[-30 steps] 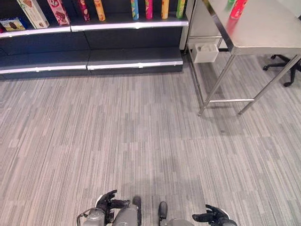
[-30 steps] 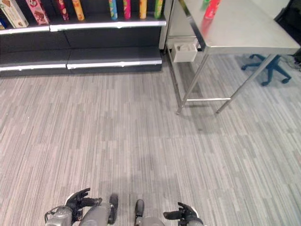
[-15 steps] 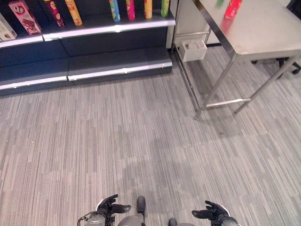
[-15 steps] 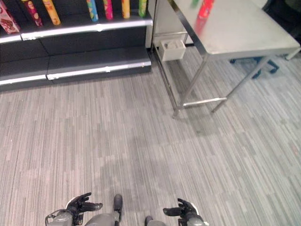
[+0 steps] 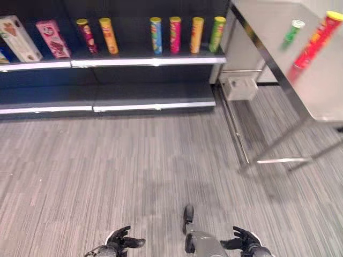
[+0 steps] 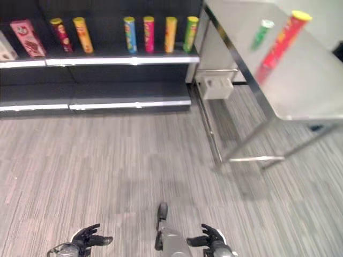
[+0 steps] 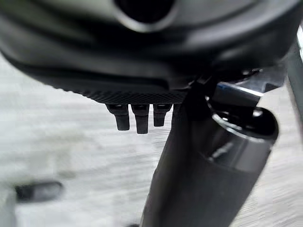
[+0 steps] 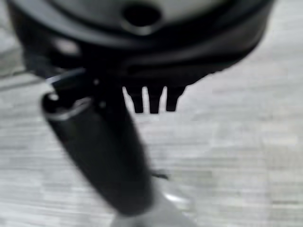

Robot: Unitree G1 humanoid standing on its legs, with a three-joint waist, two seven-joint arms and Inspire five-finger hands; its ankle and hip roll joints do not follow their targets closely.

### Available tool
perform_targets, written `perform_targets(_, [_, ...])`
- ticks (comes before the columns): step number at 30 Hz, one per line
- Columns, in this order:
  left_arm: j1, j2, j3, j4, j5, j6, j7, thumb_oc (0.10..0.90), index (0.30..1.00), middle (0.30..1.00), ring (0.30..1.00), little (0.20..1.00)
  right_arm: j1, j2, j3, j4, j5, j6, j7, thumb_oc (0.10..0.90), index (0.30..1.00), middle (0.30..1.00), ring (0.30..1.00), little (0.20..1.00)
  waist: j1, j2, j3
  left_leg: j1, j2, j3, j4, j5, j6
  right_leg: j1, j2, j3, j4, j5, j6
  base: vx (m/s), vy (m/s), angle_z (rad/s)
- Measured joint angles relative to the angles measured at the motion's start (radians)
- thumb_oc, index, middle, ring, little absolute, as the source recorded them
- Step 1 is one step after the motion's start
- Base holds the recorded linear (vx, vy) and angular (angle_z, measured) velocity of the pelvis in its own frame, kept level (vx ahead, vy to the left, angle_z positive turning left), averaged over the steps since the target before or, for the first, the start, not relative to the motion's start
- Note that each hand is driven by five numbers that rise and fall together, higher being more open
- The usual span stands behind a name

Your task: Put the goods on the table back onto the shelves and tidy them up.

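The left hand (image 5: 119, 242) hangs low over the floor, fingers loosely spread, empty; the right hand (image 5: 242, 243) likewise, and nearer the table (image 5: 321, 96); near its far left corner stand upright the green can (image 5: 292, 31) and, just beside it, the red can (image 5: 316, 40).

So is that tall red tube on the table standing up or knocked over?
Standing. The red tube is upright on the table, yellow cap on top, beside a green tube.

we see grey striped floor (image 5: 134, 166), dark shelves (image 5: 150, 96) along the back, a steel counter (image 5: 321, 91) at right, a white box (image 5: 239, 87) beneath.
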Motion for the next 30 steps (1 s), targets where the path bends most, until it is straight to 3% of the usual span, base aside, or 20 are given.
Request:
perform_targets(1, [0.002, -0.007, 0.013, -0.002, -0.010, 0.001, -0.003, 0.800, 0.900, 0.900, 0.900, 0.900, 0.006, 0.000, 0.002, 0.001, 0.000, -0.001, 0.000, 0.800, 0.900, 0.900, 0.900, 0.900, 0.006, 0.001, -0.007, -0.083, 0.017, 0.026, 0.193, 0.029, -0.044, 0.046, 0.017, -0.006, -0.033, -0.003, -0.047, 0.25, -0.260, 0.25])
perform_targets(3, [-0.008, -0.004, 0.017, -0.022, -0.011, -0.004, -0.004, 0.800, 0.900, 0.900, 0.900, 0.900, 0.001, -0.004, 0.008, 0.001, 0.000, -0.001, -0.001, 0.800, 0.900, 0.900, 0.900, 0.900, 0.036, -0.008, -0.008, -0.286, 0.054, 0.074, 0.560, 0.159, -0.108, 0.097, 0.043, 0.007, -0.079, -0.027, -0.080, 0.26, -0.230, -0.07])
perform_targets(5, [-0.027, 0.013, 0.029, -0.025, -0.013, -0.008, -0.008, 0.800, 0.900, 0.900, 0.900, 0.900, -0.034, 0.002, 0.008, 0.007, 0.004, 0.001, -0.001, 0.800, 0.900, 0.900, 0.900, 0.900, 0.042, -0.023, 0.008, -0.423, 0.091, 0.113, 0.705, 0.124, -0.049, 0.154, 0.062, 0.030, -0.096, -0.066, -0.109, 0.34, -0.110, -0.33])
perform_targets(6, [-0.058, 0.036, 0.049, -0.024, -0.013, -0.010, -0.009, 0.800, 0.900, 0.900, 0.900, 0.900, -0.058, 0.015, 0.007, 0.006, 0.011, 0.000, -0.006, 0.800, 0.900, 0.900, 0.900, 0.900, 0.058, -0.059, 0.036, -0.516, 0.077, 0.140, 0.672, 0.084, 0.010, 0.214, 0.055, 0.061, -0.112, -0.094, -0.111, 0.32, -0.033, -0.59])
perform_targets(7, [-0.073, 0.051, 0.048, -0.024, -0.012, -0.012, -0.007, 0.800, 0.900, 0.900, 0.900, 0.900, -0.075, 0.019, 0.008, 0.008, 0.016, 0.000, -0.010, 0.800, 0.900, 0.900, 0.900, 0.900, 0.071, -0.076, 0.052, -0.558, 0.063, 0.143, 0.558, 0.074, 0.026, 0.242, 0.048, 0.086, -0.114, -0.112, -0.101, 0.38, 0.025, -0.78])
perform_targets(9, [-0.083, 0.056, 0.049, -0.026, -0.014, -0.015, -0.006, 0.800, 0.900, 0.900, 0.900, 0.900, -0.081, 0.009, 0.027, 0.003, 0.019, -0.012, -0.012, 0.800, 0.900, 0.900, 0.900, 0.900, 0.074, -0.067, 0.062, -0.599, 0.068, 0.145, 0.252, 0.104, 0.009, 0.282, 0.053, 0.099, -0.113, -0.135, -0.077, 0.35, 0.070, -0.67])
perform_targets(10, [-0.083, 0.056, 0.050, -0.026, -0.014, -0.016, -0.006, 0.800, 0.900, 0.900, 0.900, 0.900, -0.081, 0.009, 0.029, 0.002, 0.019, -0.013, -0.012, 0.800, 0.900, 0.900, 0.900, 0.900, 0.074, -0.066, 0.063, -0.601, 0.068, 0.145, 0.240, 0.106, 0.007, 0.285, 0.053, 0.100, -0.113, -0.137, -0.076, 0.39, 0.086, -0.46])
perform_targets(12, [-0.085, 0.050, 0.015, -0.033, -0.008, -0.027, -0.014, 0.800, 0.900, 0.900, 0.900, 0.900, -0.079, -0.024, 0.080, 0.016, 0.018, -0.011, -0.014, 0.800, 0.900, 0.900, 0.900, 0.900, 0.085, -0.003, 0.065, -0.591, 0.045, 0.040, -0.302, 0.239, -0.028, 0.364, 0.080, 0.151, -0.114, -0.224, 0.001, 0.36, 0.070, -0.48])
perform_targets(13, [-0.098, 0.044, 0.015, -0.013, -0.008, -0.027, -0.013, 0.800, 0.900, 0.900, 0.900, 0.900, -0.087, -0.030, 0.074, 0.037, 0.018, -0.011, -0.015, 0.800, 0.900, 0.900, 0.900, 0.900, 0.085, 0.028, 0.074, -0.605, 0.040, 0.016, -0.355, 0.264, -0.033, 0.399, 0.088, 0.162, -0.113, -0.250, -0.018, 0.31, 0.084, -0.54])
perform_targets(15, [-0.093, 0.027, 0.049, -0.003, -0.013, -0.026, -0.010, 0.800, 0.900, 0.900, 0.900, 0.900, -0.059, -0.036, 0.068, 0.050, 0.014, -0.002, -0.018, 0.800, 0.900, 0.900, 0.900, 0.900, 0.107, 0.037, 0.083, -0.584, 0.028, 0.066, -0.347, 0.267, -0.013, 0.481, 0.078, 0.198, -0.113, -0.298, 0.004, 0.42, 0.186, -0.77])
perform_targets(16, [-0.076, 0.032, 0.048, -0.004, -0.009, -0.025, -0.009, 0.800, 0.900, 0.900, 0.900, 0.900, -0.038, -0.036, 0.069, 0.052, 0.010, -0.001, -0.018, 0.800, 0.900, 0.900, 0.900, 0.900, 0.113, 0.050, 0.072, -0.547, 0.034, 0.070, -0.337, 0.276, 0.028, 0.526, 0.075, 0.217, -0.113, -0.313, 0.023, 0.32, 0.164, -1.02])
perform_targets(17, [-0.062, 0.043, 0.059, 0.012, -0.009, -0.021, -0.009, 0.800, 0.900, 0.900, 0.900, 0.900, -0.034, -0.018, 0.068, 0.052, 0.001, -0.001, -0.021, 0.800, 0.900, 0.900, 0.900, 0.900, 0.112, 0.009, 0.067, -0.509, 0.003, 0.066, -0.323, 0.354, 0.081, 0.555, 0.028, 0.244, -0.095, -0.333, 0.043, 0.28, 0.162, -1.19])
perform_targets(18, [-0.043, 0.054, 0.063, 0.023, -0.009, -0.020, -0.005, 0.800, 0.900, 0.900, 0.900, 0.900, -0.033, -0.001, 0.068, 0.046, -0.004, -0.003, -0.020, 0.800, 0.900, 0.900, 0.900, 0.900, 0.118, -0.019, 0.053, -0.470, -0.015, 0.064, -0.329, 0.374, 0.113, 0.549, 0.006, 0.253, -0.046, -0.337, 0.093, 0.23, 0.154, -1.18])
perform_targets(19, [-0.035, 0.060, 0.055, 0.023, -0.009, -0.021, -0.003, 0.800, 0.900, 0.900, 0.900, 0.900, -0.030, 0.006, 0.068, 0.047, -0.004, -0.010, -0.019, 0.800, 0.900, 0.900, 0.900, 0.900, 0.114, -0.019, 0.044, -0.450, -0.014, 0.056, -0.329, 0.423, 0.159, 0.542, 0.001, 0.241, -0.023, -0.364, 0.130, 0.29, 0.204, -1.29])
perform_targets(20, [-0.026, 0.076, 0.056, 0.046, -0.008, -0.017, 0.000, 0.800, 0.900, 0.900, 0.900, 0.900, -0.030, 0.034, 0.063, 0.051, -0.005, -0.011, -0.021, 0.800, 0.900, 0.900, 0.900, 0.900, 0.116, -0.063, 0.017, -0.418, -0.041, 0.098, -0.331, 0.401, 0.173, 0.518, -0.028, 0.245, 0.008, -0.342, 0.143, 0.17, 0.161, -0.94])
perform_targets(21, [-0.028, 0.075, 0.061, 0.057, -0.009, -0.011, 0.008, 0.800, 0.900, 0.900, 0.900, 0.900, -0.027, 0.044, 0.061, 0.051, -0.007, -0.010, -0.021, 0.800, 0.900, 0.900, 0.900, 0.900, 0.110, -0.073, 0.002, -0.394, -0.056, 0.113, -0.339, 0.379, 0.184, 0.502, -0.049, 0.215, 0.065, -0.347, 0.142, 0.14, 0.157, -0.76])
perform_targets(25, [-0.094, 0.077, 0.039, 0.045, -0.009, -0.013, 0.008, 0.800, 0.900, 0.900, 0.900, 0.900, -0.021, 0.047, 0.059, 0.042, -0.024, -0.007, -0.006, 0.800, 0.900, 0.900, 0.900, 0.900, 0.091, -0.030, 0.001, -0.331, -0.065, 0.107, -0.341, 0.342, 0.211, 0.294, -0.055, 0.218, 0.450, -0.409, 0.223, 0.04, 0.107, -0.04])
perform_targets(28, [-0.104, 0.091, 0.035, 0.019, -0.009, -0.017, 0.009, 0.800, 0.900, 0.900, 0.900, 0.900, -0.037, 0.045, 0.055, 0.028, -0.024, -0.011, -0.007, 0.800, 0.900, 0.900, 0.900, 0.900, 0.088, -0.011, 0.011, -0.298, -0.073, 0.131, -0.341, 0.314, 0.211, 0.065, -0.073, 0.197, 0.671, -0.410, 0.244, 0.04, 0.047, -0.06])
perform_targets(29, [-0.100, 0.094, 0.021, 0.020, -0.009, -0.021, 0.009, 0.800, 0.900, 0.900, 0.900, 0.900, -0.037, 0.045, 0.042, 0.018, -0.023, -0.013, -0.008, 0.800, 0.900, 0.900, 0.900, 0.900, 0.089, -0.003, 0.014, -0.279, -0.073, 0.145, -0.341, 0.299, 0.208, 0.030, -0.102, 0.158, 0.682, -0.405, 0.243, 0.14, -0.092, -0.54])
perform_targets(30, [-0.066, 0.096, 0.003, 0.023, -0.009, -0.021, 0.009, 0.800, 0.900, 0.900, 0.900, 0.900, -0.038, 0.038, 0.028, 0.007, -0.026, -0.015, -0.011, 0.800, 0.900, 0.900, 0.900, 0.900, 0.107, 0.016, 0.016, -0.253, -0.073, 0.181, -0.339, 0.255, 0.214, 0.027, -0.207, 0.048, 0.591, -0.367, 0.237, 0.13, -0.148, -0.72])
